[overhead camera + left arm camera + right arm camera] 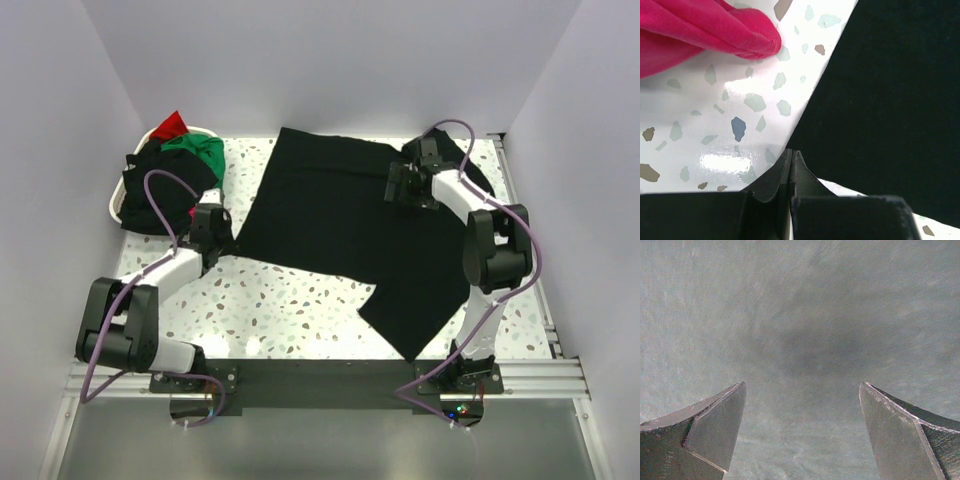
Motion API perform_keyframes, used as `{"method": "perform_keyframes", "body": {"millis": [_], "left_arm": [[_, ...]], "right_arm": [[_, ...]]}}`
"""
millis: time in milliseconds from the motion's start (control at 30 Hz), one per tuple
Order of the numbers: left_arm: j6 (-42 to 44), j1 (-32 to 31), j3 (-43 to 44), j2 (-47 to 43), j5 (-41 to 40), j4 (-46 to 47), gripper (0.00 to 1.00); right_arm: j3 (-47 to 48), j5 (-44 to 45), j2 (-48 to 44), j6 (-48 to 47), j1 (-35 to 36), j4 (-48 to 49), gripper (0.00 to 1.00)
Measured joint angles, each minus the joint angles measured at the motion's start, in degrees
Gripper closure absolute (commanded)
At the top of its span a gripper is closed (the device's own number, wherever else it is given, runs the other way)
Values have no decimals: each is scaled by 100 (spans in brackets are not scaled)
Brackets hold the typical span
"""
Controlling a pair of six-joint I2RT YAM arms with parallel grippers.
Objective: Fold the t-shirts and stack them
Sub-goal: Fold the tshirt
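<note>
Speckled white terrazzo tabletop (290, 300), glare along near edge. Plain pale walls (350, 60) on three sides. Aluminium rail (540, 378) at near edge.

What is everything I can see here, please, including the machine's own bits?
black shirt: one, black, spread across the middle of the table.
pink shirt: one, pink, hanging out of the basket left of the black shirt.
basket: one, white, far left corner.
heaped shirts: count unclear, black with green and red on top, in the basket and spilling over it.
table: one, white with speckles.
arms: two, white and black, based at the near edge.
left gripper: one, black, shut, seemingly pinching the black shirt's left corner.
right gripper: one, black, open, over the black shirt's far right part.
</note>
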Motion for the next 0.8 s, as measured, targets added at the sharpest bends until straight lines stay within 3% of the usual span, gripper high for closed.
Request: {"method": "perform_keyframes", "body": {"millis": [267,467,667,800], "left_arm": [[42,0,-83,-57,-7,-74,98],[39,0,-83,258,-4,-197,71],[15,0,-83,273,-24,-210,55],[2,0,-79,323,-15,-116,51]], "right_arm": [[-481,50,-9,0,420,-7,2],[-555,116,-55,-2,407,-2,2],[-555,111,-125,-4,400,13,2],[-555,111,-125,-11,400,15,2]]}}
